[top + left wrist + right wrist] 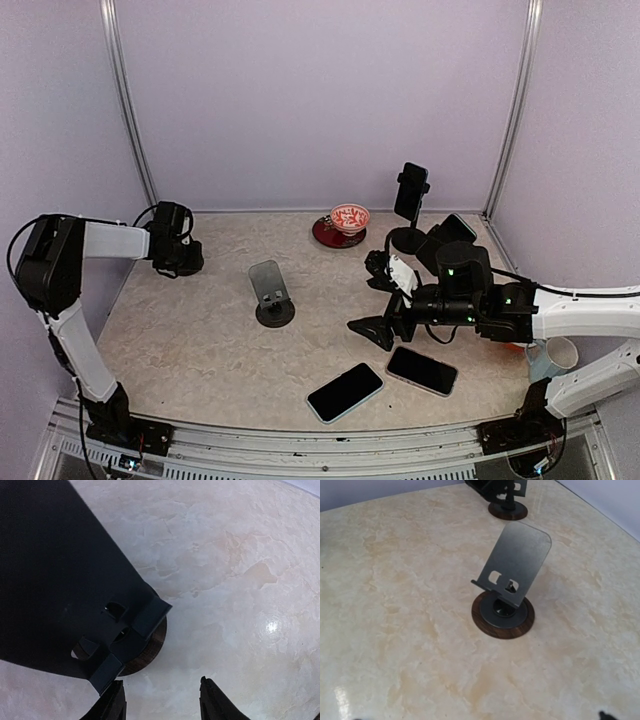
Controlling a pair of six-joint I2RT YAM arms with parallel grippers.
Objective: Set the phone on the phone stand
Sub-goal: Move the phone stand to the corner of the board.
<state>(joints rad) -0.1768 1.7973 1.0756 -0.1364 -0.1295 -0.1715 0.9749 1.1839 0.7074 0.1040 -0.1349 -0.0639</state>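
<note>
Two dark phones lie flat near the table's front, one (345, 392) left of the other (422, 370). Neither is held. The grey phone stand (270, 290) with a round wood-rimmed base stands empty mid-table; the right wrist view shows it (515, 570) straight ahead. My right gripper (375, 297) hovers right of that stand, jaws spread wide and empty; only its fingertips (605, 715) show at the frame's bottom. My left gripper (175, 250) is at the back left, open (162, 700) and empty, beside a black stand (60, 580).
A third phone sits upright in a black holder (411, 192) at the back, a dark object (455, 228) beside it. A red-and-white bowl on a dark saucer (349, 217) is at the back centre. A white mug (560, 352) stands at the right edge.
</note>
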